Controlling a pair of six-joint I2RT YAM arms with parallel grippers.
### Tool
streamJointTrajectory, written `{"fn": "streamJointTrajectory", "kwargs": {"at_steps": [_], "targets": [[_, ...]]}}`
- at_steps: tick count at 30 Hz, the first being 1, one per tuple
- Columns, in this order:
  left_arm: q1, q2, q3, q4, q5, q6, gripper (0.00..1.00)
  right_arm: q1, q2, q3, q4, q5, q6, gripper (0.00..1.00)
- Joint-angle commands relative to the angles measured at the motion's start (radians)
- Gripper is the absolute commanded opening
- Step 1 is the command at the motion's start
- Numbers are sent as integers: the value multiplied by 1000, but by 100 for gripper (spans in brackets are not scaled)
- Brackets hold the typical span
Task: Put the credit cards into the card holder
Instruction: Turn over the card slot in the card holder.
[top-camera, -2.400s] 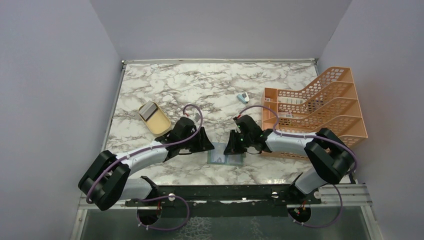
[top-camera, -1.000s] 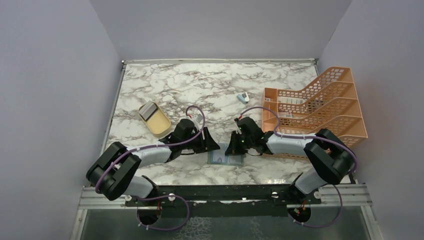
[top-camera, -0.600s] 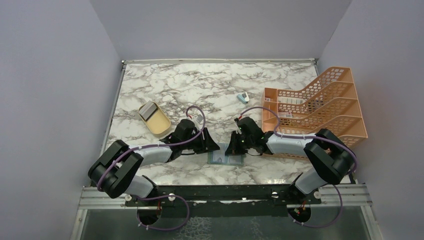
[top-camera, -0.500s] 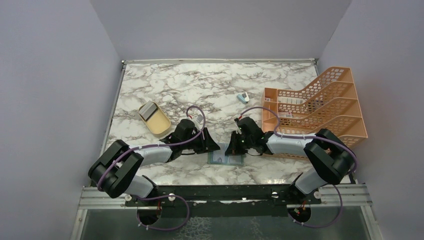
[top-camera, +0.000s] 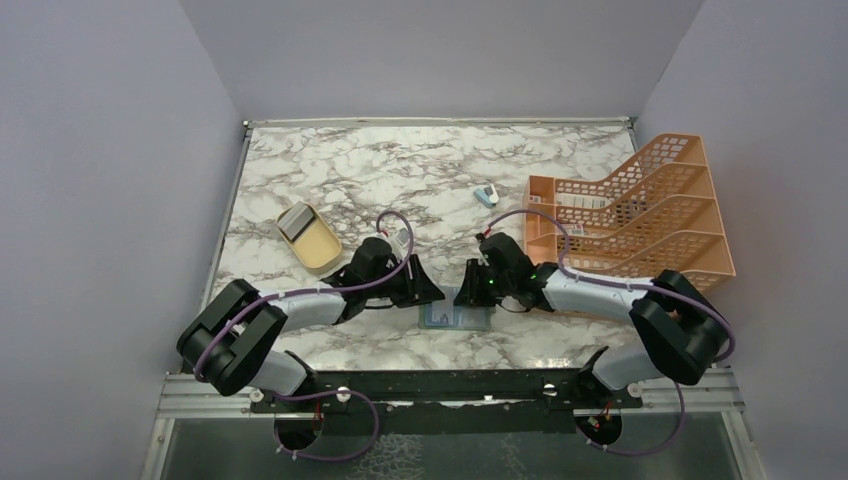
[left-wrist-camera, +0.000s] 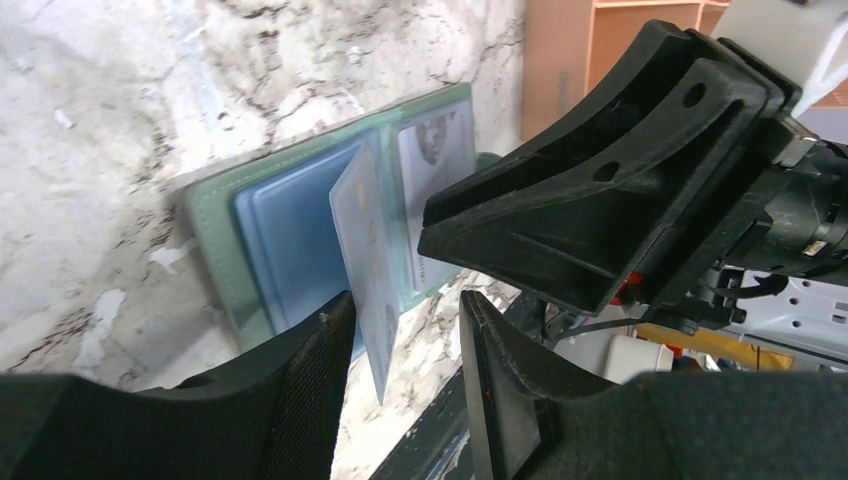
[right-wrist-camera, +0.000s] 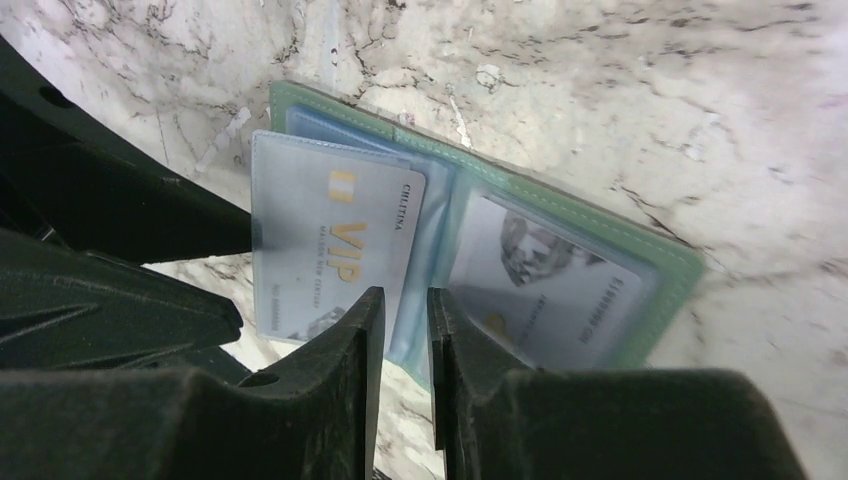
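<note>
- Marble-patterned table (top-camera: 330, 180), near edge: the left gripper (left-wrist-camera: 402, 310) and the right gripper (right-wrist-camera: 405, 296) faced each other low over the card holder (top-camera: 455, 318), which lay open and flat directly between them.
- Left gripper's jaws stood well apart and clamped nothing. A pale grey VIP card (left-wrist-camera: 365, 260) rose on edge between its fingers and leaned against only one.
- Right gripper's jaws were parted by a narrow gap, released rather than pinching, with the same card's lower edge just ahead of its fingertips.
- Whether that card was loose or already inside a frosted leaf of the holder could not be told.
- A second card (right-wrist-camera: 540, 270), bearing a portrait, sat in the pocket nearer the right gripper.
- Finishing well probably meant tipping the upright card down flat towards its blue-grey pocket while one gripper pinned the holder against sliding.
- Both sets of fingers crowded the holder, and the table's edge lay close behind them, so the safer way out seemed to be upward or forward.
- Well beyond the left gripper sat a tan oval dish (top-camera: 312, 240). Beyond the right were a blue-and-white gadget (top-camera: 486, 194) and an orange mesh file rack (top-camera: 640, 210).
</note>
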Motion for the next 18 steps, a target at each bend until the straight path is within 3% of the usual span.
{"fn": "streamJointTrajectory", "kwargs": {"at_steps": [1, 13, 18], "targets": [[-18, -5, 47, 34, 34, -12, 45, 7, -101, 16, -100, 125, -28, 25], [-94, 49, 128, 42, -2, -21, 45, 8, -456, 51, -339, 369, -3, 34], [-136, 110, 181, 42, -6, -10, 44, 8, -577, 42, -355, 398, -12, 37]]}}
